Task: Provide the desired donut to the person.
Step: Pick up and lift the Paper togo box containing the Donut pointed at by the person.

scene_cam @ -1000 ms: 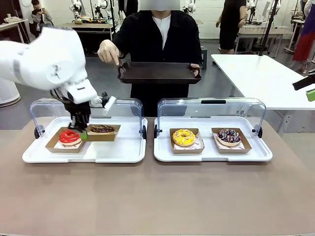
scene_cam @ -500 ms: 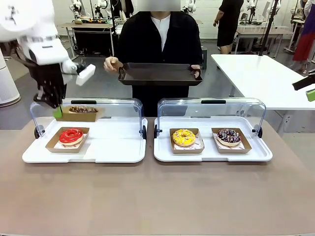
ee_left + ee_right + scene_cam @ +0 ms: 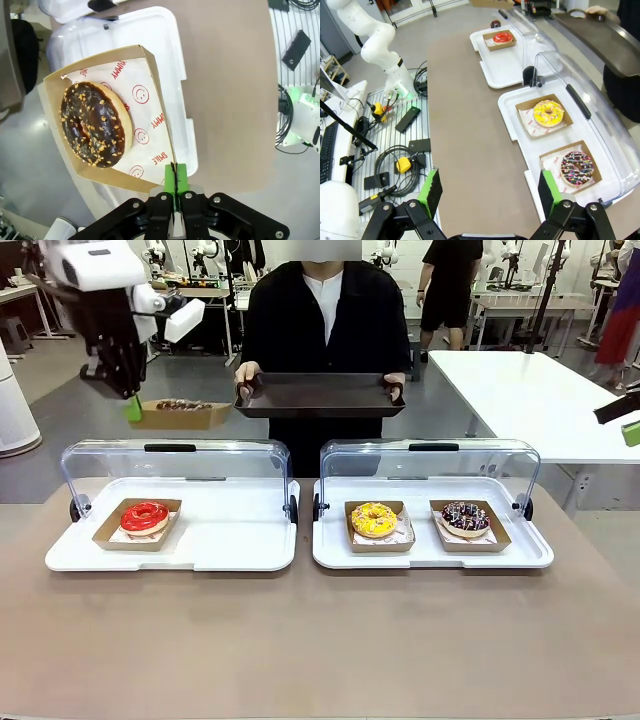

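A: So, left fingers (image 3: 181, 176) are clamped shut on one thin edge of the cardboard boat (image 3: 178, 418). The chocolate donut (image 3: 95, 124) sits inside, aloft beside the person (image 3: 290, 330) and their dark tray (image 3: 320, 395).
B: Risk is that the edge grip probably lets the boat tilt and the donut slides off. Right fingers (image 3: 433, 190) are wide and empty.

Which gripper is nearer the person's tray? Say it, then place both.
Left. The left gripper, shut on the chocolate donut's box, hangs just beside the tray's end. The right gripper is open, far off at the table's opposite end.
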Controlling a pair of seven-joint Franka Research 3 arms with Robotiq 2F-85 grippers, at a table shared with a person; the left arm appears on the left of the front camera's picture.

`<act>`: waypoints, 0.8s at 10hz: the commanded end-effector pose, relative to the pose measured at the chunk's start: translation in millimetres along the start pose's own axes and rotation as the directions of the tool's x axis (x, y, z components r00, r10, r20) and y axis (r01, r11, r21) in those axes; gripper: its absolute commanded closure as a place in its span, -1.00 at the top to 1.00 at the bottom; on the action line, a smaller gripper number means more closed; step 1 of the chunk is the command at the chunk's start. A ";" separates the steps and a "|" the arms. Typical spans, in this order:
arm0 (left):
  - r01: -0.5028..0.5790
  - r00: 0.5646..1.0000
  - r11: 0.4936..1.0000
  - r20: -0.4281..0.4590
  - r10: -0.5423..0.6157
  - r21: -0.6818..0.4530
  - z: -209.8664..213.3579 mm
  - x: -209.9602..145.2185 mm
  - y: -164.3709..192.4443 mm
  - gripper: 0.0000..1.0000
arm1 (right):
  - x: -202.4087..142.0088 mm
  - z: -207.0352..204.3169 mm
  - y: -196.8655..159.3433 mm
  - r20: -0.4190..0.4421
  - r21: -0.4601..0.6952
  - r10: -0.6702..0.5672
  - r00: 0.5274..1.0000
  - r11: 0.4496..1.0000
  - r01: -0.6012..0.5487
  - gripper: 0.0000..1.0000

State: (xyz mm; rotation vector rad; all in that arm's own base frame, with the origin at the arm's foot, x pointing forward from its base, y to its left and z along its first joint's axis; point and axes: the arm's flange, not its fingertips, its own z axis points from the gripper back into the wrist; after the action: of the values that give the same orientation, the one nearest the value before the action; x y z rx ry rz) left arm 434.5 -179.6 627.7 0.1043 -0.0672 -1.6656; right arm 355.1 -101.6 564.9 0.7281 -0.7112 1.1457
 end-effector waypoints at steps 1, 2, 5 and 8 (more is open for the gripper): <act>-0.037 0.999 0.999 0.009 0.037 0.020 0.6 13.7 29.1 -1.00 | 1.1 -0.1 -0.5 0.021 0.006 0.014 1.000 1.000 -0.014 1.00; -0.037 0.999 0.999 0.018 0.037 0.024 -1.9 18.4 38.4 -1.00 | 1.1 -0.1 -0.5 0.021 0.006 0.014 1.000 1.000 -0.014 1.00; -0.015 1.000 1.000 0.013 0.015 0.013 -3.5 11.5 27.8 -1.00 | 1.1 -0.1 -0.5 0.021 0.006 0.014 1.000 1.000 -0.014 1.00; -0.015 1.000 1.000 0.013 0.015 0.013 -3.5 11.5 27.8 -1.00 | 1.1 -0.1 -0.5 0.021 0.006 0.014 1.000 1.000 -0.014 1.00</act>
State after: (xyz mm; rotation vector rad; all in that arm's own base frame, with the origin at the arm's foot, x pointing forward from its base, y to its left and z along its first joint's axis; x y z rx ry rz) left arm 466.2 -197.4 627.8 0.1000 -0.0861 -1.6483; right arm 355.1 -101.6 564.9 0.7282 -0.7111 1.1459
